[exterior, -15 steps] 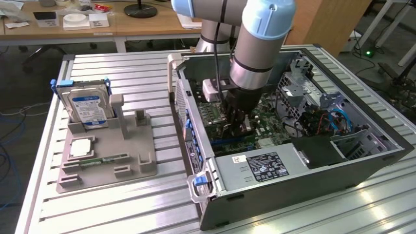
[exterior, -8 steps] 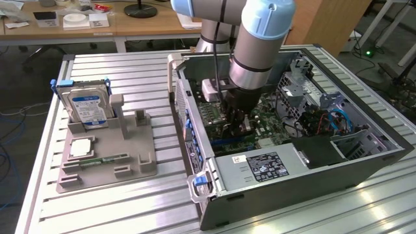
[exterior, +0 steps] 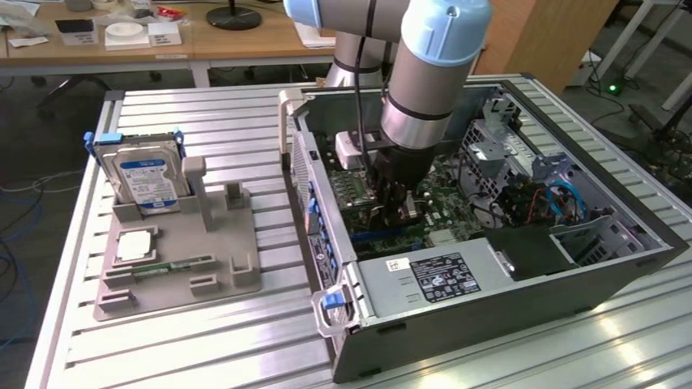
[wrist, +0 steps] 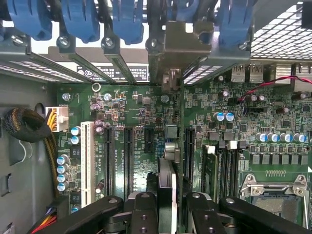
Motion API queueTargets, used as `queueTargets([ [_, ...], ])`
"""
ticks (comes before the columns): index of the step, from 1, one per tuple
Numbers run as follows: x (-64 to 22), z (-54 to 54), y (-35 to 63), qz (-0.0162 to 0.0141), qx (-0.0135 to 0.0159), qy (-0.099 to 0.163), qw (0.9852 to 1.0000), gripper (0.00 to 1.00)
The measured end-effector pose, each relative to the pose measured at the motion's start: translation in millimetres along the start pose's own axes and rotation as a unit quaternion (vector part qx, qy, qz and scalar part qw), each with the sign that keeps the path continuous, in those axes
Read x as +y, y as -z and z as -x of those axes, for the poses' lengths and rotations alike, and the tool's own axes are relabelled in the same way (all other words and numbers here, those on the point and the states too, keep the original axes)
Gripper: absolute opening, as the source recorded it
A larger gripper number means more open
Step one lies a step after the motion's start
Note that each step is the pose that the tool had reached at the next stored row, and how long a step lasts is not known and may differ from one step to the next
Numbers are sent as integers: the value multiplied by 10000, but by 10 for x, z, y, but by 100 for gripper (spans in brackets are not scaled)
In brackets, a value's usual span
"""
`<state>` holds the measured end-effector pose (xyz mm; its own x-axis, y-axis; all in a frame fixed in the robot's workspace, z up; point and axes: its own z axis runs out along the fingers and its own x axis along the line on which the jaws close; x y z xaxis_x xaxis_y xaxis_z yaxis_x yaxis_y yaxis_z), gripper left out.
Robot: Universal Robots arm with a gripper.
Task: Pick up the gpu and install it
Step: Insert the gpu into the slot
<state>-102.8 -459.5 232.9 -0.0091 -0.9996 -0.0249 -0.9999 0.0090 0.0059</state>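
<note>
Pinching the gpu (wrist: 166,178) edge-on between its fingers, the claw (wrist: 170,202) hangs inside the open case (exterior: 605,267), just above the motherboard (wrist: 136,112), among the expansion slots (wrist: 127,156).

The gpu (wrist: 166,184) sits edge-on in the gripper (wrist: 170,207), its flat faces hidden. Near the gripper, print on the power supply label (exterior: 438,278) is unreadably small.

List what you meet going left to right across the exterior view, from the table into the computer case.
hard drive → grey upright post → blue latch on the case's corner → claw gripping the gpu above the motherboard → blue cables
</note>
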Motion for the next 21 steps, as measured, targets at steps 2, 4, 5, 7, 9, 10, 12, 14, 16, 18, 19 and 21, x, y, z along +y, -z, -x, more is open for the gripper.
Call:
queueTargets([
  [2,-1,-1,0,0,0,0,10000,27],
  [4,-1,-1,-2,-1,-3,0,10000,27],
  [5,0,-1,-4,0,-3,0,10000,27],
  [7,0,-2,-11,1,-1,0,10000,27],
  [9,-1,-2,-19,0,-3,0,10000,27],
  [10,-1,-2,-20,0,-3,0,10000,27],
  [12,-1,-2,-21,0,-10,0,10000,27],
  [14,0,-2,-22,0,-13,0,10000,27],
  [16,0,-3,-25,0,-13,1,10000,27],
  [18,5,-2,-26,-1,-14,0,10000,27],
  [19,8,-2,-27,-2,-15,0,10000,27],
  [21,10,-3,-31,-2,-15,2,10000,27],
])
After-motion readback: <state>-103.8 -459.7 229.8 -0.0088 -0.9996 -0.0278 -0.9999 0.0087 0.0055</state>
